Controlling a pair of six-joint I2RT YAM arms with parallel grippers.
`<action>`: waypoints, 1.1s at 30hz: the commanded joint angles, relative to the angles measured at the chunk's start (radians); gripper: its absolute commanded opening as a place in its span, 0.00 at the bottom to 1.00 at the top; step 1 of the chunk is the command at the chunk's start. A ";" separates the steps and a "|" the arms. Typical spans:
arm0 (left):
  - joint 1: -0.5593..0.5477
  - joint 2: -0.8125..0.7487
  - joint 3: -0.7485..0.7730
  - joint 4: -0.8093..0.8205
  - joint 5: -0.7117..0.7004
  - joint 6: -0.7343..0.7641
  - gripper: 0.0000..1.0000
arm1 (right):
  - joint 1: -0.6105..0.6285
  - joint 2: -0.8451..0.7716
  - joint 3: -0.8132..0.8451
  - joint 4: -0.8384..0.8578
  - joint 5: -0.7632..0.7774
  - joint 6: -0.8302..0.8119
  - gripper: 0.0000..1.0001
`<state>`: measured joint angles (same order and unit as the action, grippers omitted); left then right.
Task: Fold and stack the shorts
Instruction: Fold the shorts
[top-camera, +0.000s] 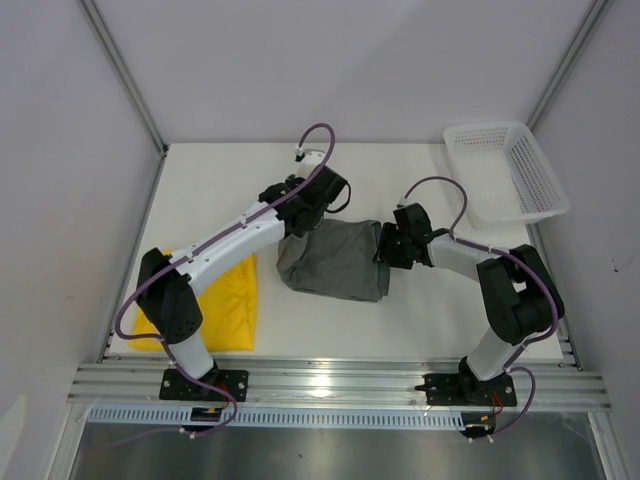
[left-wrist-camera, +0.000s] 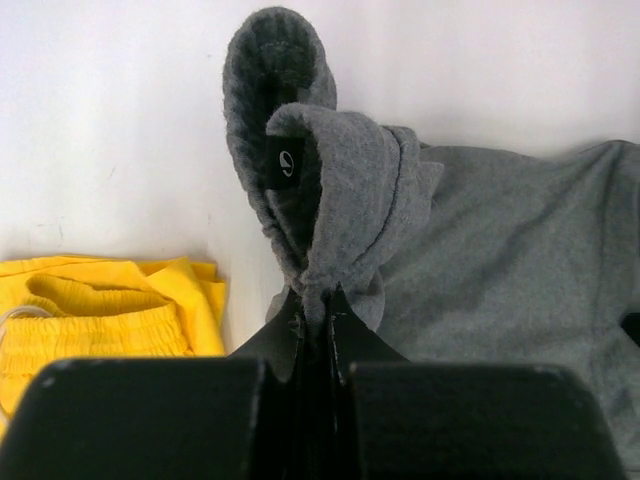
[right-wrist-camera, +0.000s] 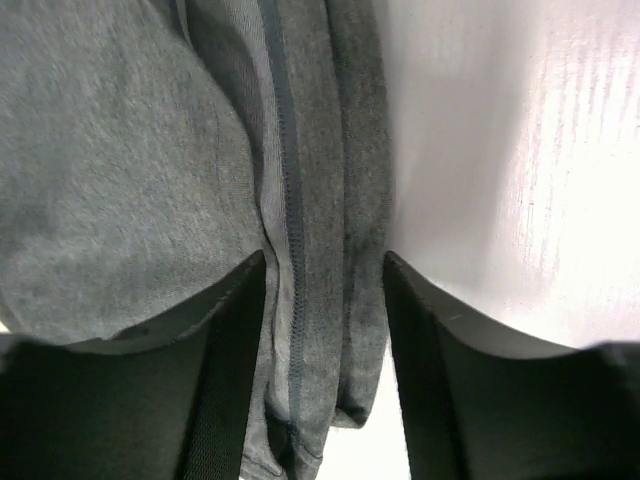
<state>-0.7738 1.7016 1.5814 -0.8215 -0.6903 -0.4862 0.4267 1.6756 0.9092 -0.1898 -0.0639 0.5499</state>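
- Two hands meet the grey-green shorts mid-tabletop: your left hand pinches their bunched left corner, and your right hand sits spread astride their right edge.
- Their long axis runs hand to hand.
- The yellow shorts lie to their left, nearer your left arm.
- There looks to be open room beyond them.

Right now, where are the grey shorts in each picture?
Top external: grey shorts in the middle.
Left wrist: grey shorts centre and right, a fold pinched in the left end effector.
Right wrist: grey shorts fill the left half, an edge inside the open right end effector.
Shared landmark: the white table; yellow shorts show only in the first two.
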 joint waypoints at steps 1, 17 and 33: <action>-0.050 0.042 0.084 -0.004 -0.067 -0.044 0.01 | 0.012 0.026 -0.010 0.004 0.013 -0.022 0.50; -0.180 0.242 0.170 -0.008 -0.035 -0.233 0.00 | 0.010 0.024 -0.047 0.039 -0.020 -0.010 0.38; -0.185 0.340 0.209 0.042 0.027 -0.414 0.02 | -0.006 0.024 -0.069 0.076 -0.060 0.007 0.38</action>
<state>-0.9516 2.0296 1.7435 -0.8368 -0.6765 -0.8326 0.4240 1.6821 0.8696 -0.0959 -0.1207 0.5495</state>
